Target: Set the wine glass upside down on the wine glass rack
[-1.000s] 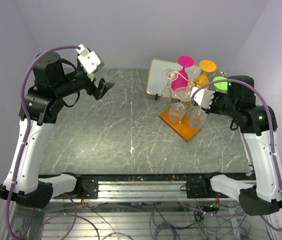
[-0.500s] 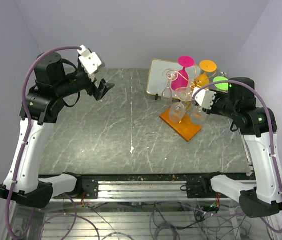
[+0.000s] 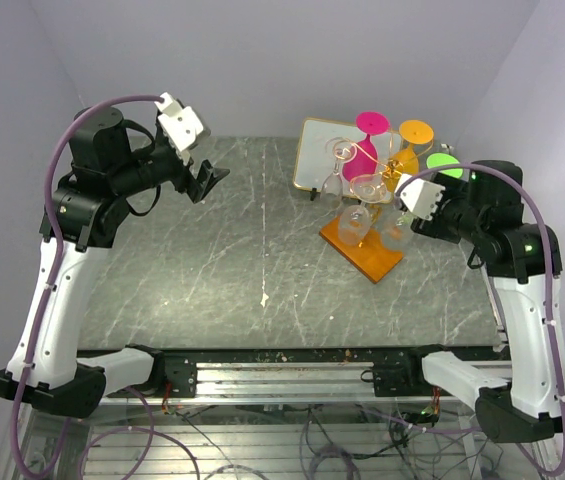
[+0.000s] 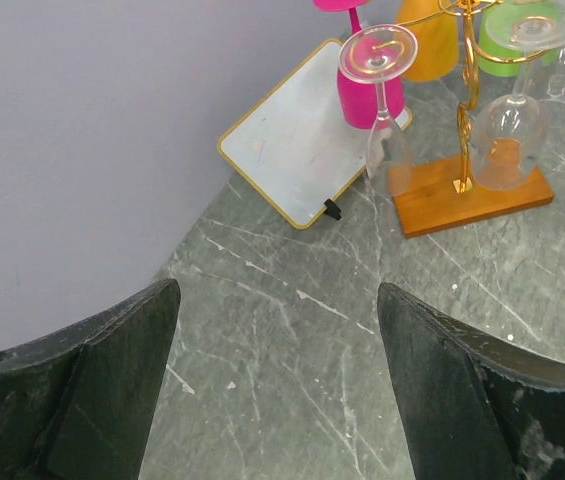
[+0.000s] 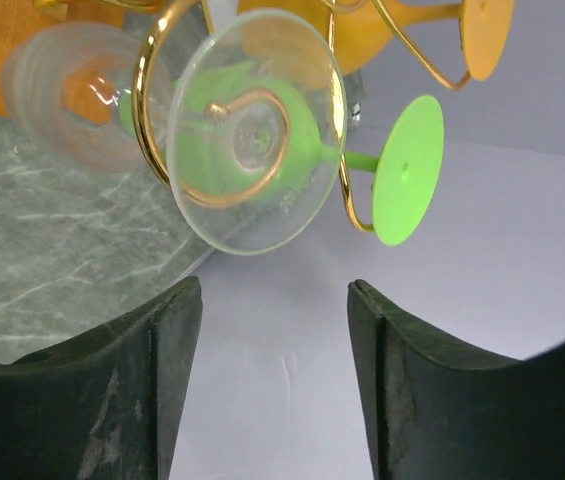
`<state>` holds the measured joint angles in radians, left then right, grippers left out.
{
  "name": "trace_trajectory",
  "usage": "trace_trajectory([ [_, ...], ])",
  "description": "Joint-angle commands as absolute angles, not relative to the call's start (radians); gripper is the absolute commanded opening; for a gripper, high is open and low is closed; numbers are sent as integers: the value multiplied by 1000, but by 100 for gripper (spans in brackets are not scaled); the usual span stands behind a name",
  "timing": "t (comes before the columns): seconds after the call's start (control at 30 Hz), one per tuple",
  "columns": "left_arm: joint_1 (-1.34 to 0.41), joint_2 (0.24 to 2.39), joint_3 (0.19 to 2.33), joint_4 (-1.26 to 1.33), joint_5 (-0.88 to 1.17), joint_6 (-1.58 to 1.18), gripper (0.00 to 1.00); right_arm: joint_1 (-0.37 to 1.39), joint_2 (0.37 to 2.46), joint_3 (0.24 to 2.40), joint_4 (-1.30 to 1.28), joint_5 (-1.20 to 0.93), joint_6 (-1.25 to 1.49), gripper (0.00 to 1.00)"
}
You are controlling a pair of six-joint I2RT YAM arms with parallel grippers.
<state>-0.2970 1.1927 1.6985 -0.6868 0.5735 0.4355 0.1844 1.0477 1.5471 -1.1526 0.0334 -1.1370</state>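
The gold wire wine glass rack [image 3: 382,172] stands on its orange-brown wooden base [image 3: 364,250] at the back right. Several glasses hang on it upside down: pink [image 3: 365,150], orange [image 3: 412,135], green [image 3: 444,166] and clear ones. In the right wrist view a clear wine glass [image 5: 257,130] hangs with its foot in a gold scroll [image 5: 157,110], the green glass [image 5: 407,170] behind it. My right gripper [image 5: 274,290] is open and empty just short of that foot; in the top view it [image 3: 405,212] is beside the rack. My left gripper [image 3: 212,178] is open and empty, high at the back left.
A gold-framed mirror-like panel [image 3: 317,152] leans behind the rack; it also shows in the left wrist view [image 4: 302,140], along with the rack's base [image 4: 472,195]. The grey marble table [image 3: 242,260] ends at the walls behind and to the right.
My right arm has drawn back a little to the right, away from the rack, with its gripper open. The left arm has not moved.
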Motion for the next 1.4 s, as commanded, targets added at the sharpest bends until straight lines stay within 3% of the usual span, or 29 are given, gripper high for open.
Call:
trace_trajectory([
  [0.0,-291,1167,1683,-679,588,447,91,152,1019,1532,-1140,25,-1102,67],
  [0.07,-291,1163,1674,-675,575,444,91,125,1011,1532,-1129,42,-1086,77],
  [0.17,-290,1156,1661,-661,517,437,92,93,1010,1521,-1097,90,-1053,85],
  [0.6,-286,1150,1591,-590,146,350,92,49,1080,1581,-926,258,-913,98],
  [0.87,-247,1190,1595,-553,5,163,100,22,1103,1615,-782,250,-742,100],
  [1.1,-167,1165,1513,-456,49,35,100,3,1106,1554,-599,194,-493,100],
  [1.37,-101,1126,1443,-369,89,-8,100,-39,1114,1587,-566,15,-368,100],
])
